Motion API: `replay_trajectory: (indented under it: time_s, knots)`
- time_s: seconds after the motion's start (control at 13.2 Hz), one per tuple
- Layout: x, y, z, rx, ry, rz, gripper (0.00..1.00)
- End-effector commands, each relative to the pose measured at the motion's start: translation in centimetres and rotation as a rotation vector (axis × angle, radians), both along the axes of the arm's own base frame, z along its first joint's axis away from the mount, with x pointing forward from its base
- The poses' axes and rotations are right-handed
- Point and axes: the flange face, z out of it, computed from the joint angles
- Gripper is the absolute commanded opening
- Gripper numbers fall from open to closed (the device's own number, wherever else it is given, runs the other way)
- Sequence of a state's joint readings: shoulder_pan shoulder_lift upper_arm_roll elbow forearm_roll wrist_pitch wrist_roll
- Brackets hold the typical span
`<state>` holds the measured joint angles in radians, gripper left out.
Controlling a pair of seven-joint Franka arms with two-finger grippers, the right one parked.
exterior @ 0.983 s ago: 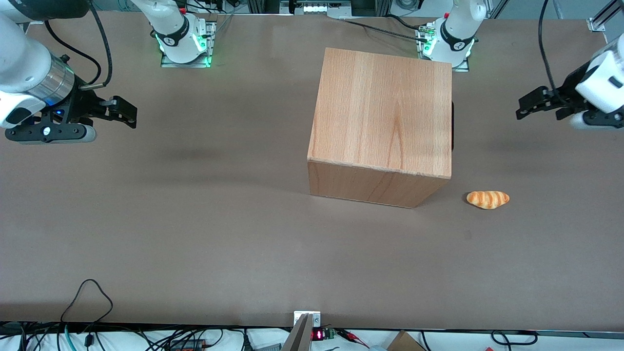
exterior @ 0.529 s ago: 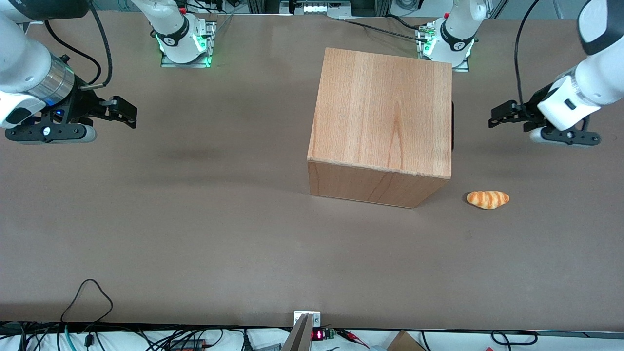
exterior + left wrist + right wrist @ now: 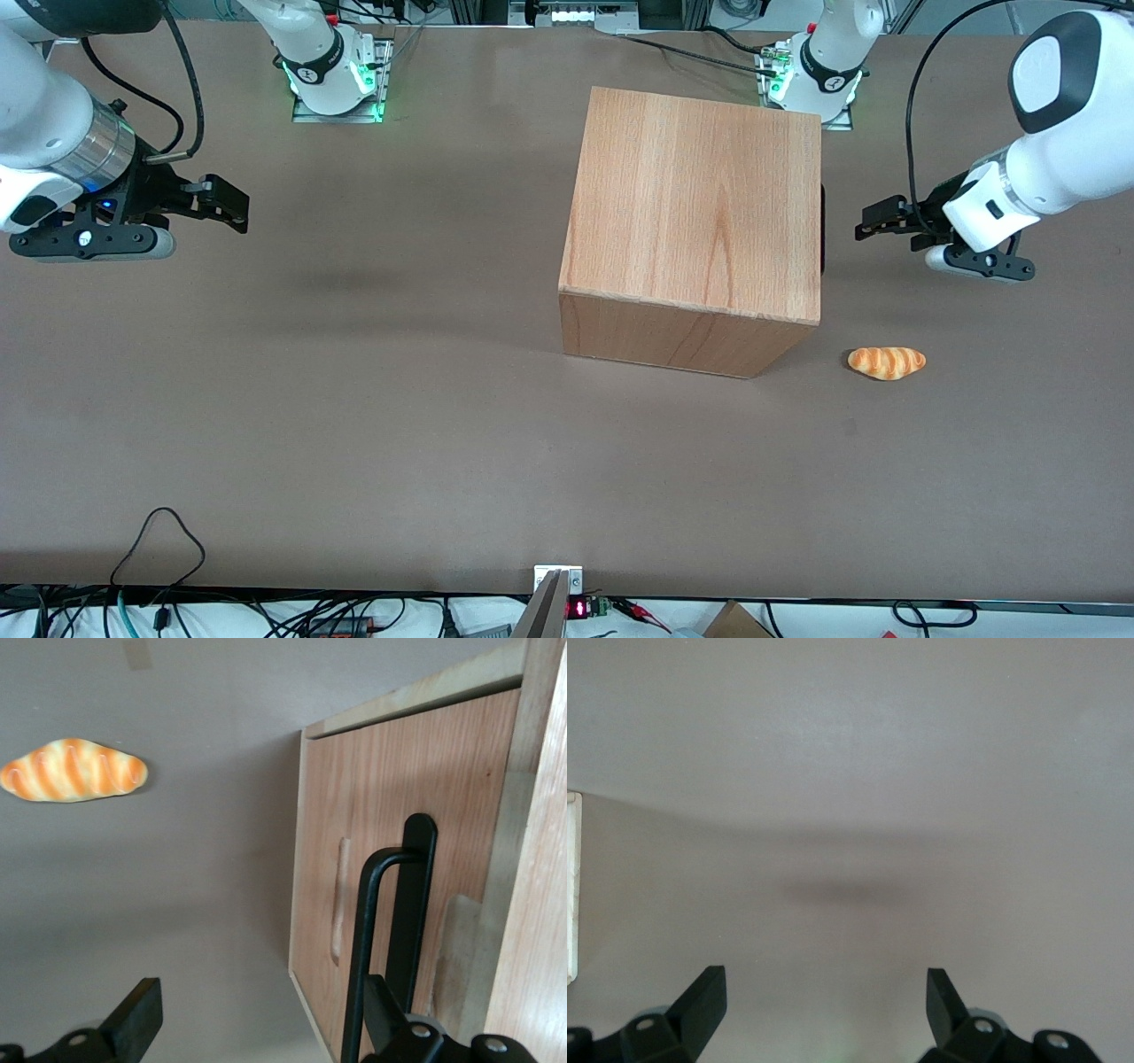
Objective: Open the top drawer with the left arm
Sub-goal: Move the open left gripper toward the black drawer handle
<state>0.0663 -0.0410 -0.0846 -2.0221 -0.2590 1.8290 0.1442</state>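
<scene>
The wooden cabinet (image 3: 695, 199) stands mid-table with its front toward the working arm's end. Only a black sliver of the top drawer's bar handle (image 3: 823, 229) shows in the front view. In the left wrist view the shut drawer front (image 3: 399, 762) and its black bar handle (image 3: 361, 939) are close ahead. My left gripper (image 3: 866, 223) hovers in front of the handle, a short gap away from it, fingers pointing at the cabinet. The gripper (image 3: 261, 1019) is open and holds nothing. One finger (image 3: 383, 1005) lines up with the handle bar.
A striped bread roll (image 3: 886, 362) lies on the brown table (image 3: 354, 399) beside the cabinet's front corner, nearer the front camera than my gripper; it also shows as the roll (image 3: 73, 769) in the left wrist view. Cables run along the table's near edge.
The left arm has swung in from the working arm's end of the table, carrying the open gripper closer to the cabinet's front and its handle. The cabinet and roll have not moved.
</scene>
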Motion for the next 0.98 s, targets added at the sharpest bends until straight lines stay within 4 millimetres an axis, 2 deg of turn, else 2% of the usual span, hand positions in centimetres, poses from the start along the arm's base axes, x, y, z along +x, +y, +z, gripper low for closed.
replay_trajectory:
  time_s: [0.0, 0.15, 0.3, 0.91]
  knots:
    - [0.2, -0.9, -1.5, -0.039, -0.006, -0.011, 1.0]
    - [0.2, -1.0, -2.5, -0.06, -0.007, 0.007, 1.0]
    - [0.2, -2.5, -3.4, -0.067, 0.005, -0.013, 1.0]
    - [0.3, -2.6, -5.6, -0.076, 0.026, -0.053, 1.0]
